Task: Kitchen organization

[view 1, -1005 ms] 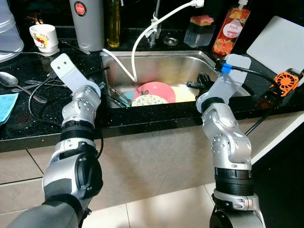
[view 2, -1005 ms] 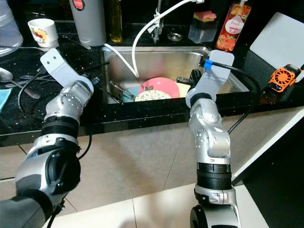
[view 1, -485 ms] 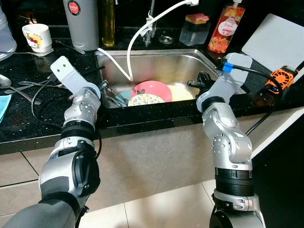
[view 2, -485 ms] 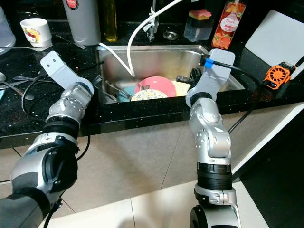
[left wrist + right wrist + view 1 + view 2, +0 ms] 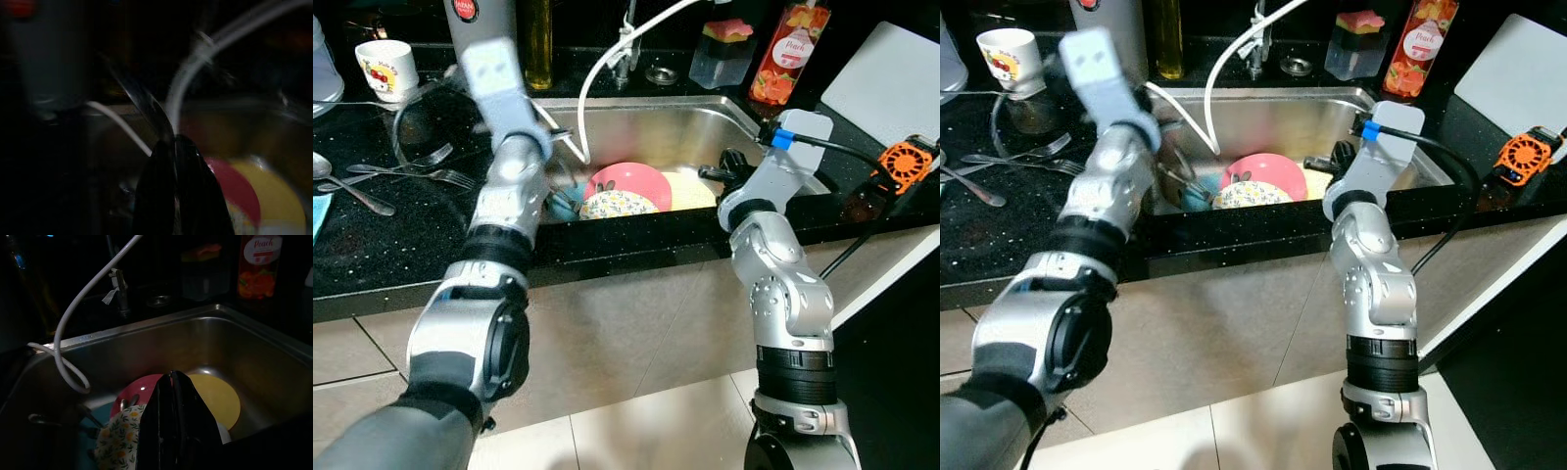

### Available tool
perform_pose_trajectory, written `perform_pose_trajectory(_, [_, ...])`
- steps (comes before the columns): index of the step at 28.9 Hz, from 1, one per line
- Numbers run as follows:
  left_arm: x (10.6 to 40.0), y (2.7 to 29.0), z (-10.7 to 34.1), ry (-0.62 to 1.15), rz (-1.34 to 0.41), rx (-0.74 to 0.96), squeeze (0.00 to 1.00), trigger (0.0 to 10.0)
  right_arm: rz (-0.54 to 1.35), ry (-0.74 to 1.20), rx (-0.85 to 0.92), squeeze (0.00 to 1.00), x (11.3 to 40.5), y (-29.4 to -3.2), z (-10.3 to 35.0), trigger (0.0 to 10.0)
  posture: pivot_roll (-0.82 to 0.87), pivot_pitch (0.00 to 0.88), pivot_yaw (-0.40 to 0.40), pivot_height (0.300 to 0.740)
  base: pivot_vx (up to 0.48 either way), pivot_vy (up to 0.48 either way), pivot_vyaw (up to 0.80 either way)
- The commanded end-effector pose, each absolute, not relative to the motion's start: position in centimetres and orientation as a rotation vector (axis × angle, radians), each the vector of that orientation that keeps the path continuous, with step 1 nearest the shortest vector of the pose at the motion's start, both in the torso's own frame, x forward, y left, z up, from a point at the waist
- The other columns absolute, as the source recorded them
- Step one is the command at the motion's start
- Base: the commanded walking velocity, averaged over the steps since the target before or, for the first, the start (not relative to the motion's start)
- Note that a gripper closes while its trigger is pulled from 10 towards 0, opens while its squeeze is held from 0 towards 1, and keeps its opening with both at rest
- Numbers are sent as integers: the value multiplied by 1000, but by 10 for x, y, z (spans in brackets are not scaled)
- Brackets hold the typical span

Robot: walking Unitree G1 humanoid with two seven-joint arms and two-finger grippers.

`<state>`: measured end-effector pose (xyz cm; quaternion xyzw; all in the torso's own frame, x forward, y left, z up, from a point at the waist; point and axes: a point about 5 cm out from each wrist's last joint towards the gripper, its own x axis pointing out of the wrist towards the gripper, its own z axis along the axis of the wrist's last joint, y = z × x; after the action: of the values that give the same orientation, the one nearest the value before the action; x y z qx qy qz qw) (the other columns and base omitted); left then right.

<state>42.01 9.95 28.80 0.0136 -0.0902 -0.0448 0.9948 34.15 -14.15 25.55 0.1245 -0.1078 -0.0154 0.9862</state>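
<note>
The steel sink (image 5: 705, 122) holds a pink plate (image 5: 631, 181), a floral plate (image 5: 619, 206), a yellow plate (image 5: 690, 191) and a teal dish (image 5: 566, 201). My left gripper (image 5: 560, 133) is raised over the sink's left rim. In the left wrist view its fingers (image 5: 161, 196) are shut on a thin shiny metal utensil (image 5: 142, 105) that points up from them. My right gripper (image 5: 720, 174) hovers at the sink's right side, above the plates. Its fingers (image 5: 173, 431) are shut with nothing between them.
A white hose (image 5: 597, 98) loops from the tap into the sink. Forks (image 5: 411, 171) and a spoon (image 5: 342, 186) lie on the black counter at left, near a mug (image 5: 386, 67). A peach bottle (image 5: 783, 59), white board (image 5: 886, 88) and orange fan (image 5: 901, 162) stand right.
My left arm has risen from the sink's left corner and swung up and toward the middle, with the metal utensil in its fingers. The right arm has stayed put.
</note>
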Motion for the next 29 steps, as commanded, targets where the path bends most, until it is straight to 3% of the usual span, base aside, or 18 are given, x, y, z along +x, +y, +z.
perform_pose_trajectory(1, [419, 81, 278, -134, -214, 141, 0, 10000, -50, -212, 253, 0, 340, -147, 254, 10000, 172, 57, -79, 740, 0, 0, 0])
perform_pose_trajectory(6, [417, 66, 273, -138, -331, 290, 0, 10000, -56, -215, 253, 0, 339, -148, 254, 10000, 167, 56, -79, 740, 0, 0, 0])
perform_pose_trajectory(7, [416, 63, 270, -142, -347, 371, 314, 10000, -58, -216, 253, 0, 339, -149, 254, 10000, 167, 56, -79, 740, 0, 0, 0])
perform_pose_trajectory(8, [416, 62, 269, -147, -349, 437, 1000, 10000, -59, -216, 253, 0, 339, -149, 255, 10000, 165, 54, -78, 740, 0, 0, 0])
perform_pose_trajectory(18, [414, 63, 278, -268, -299, 540, 1000, 10000, -60, -218, 254, 0, 338, -149, 255, 10000, 165, 54, -81, 740, 0, 0, 0])
perform_pose_trajectory(19, [414, 64, 282, -295, -277, 527, 0, 10000, -59, -218, 254, 0, 338, -149, 255, 10000, 166, 54, -81, 740, 0, 0, 0])
perform_pose_trajectory(24, [414, 72, 289, -315, -172, 470, 0, 10000, -57, -219, 255, 0, 338, -149, 255, 10000, 170, 53, -79, 740, 0, 0, 0])
perform_pose_trajectory(29, [416, 98, 283, -185, 14, 285, 0, 10000, -57, -217, 255, 0, 336, -148, 253, 10000, 175, 52, -66, 740, 0, 0, 0])
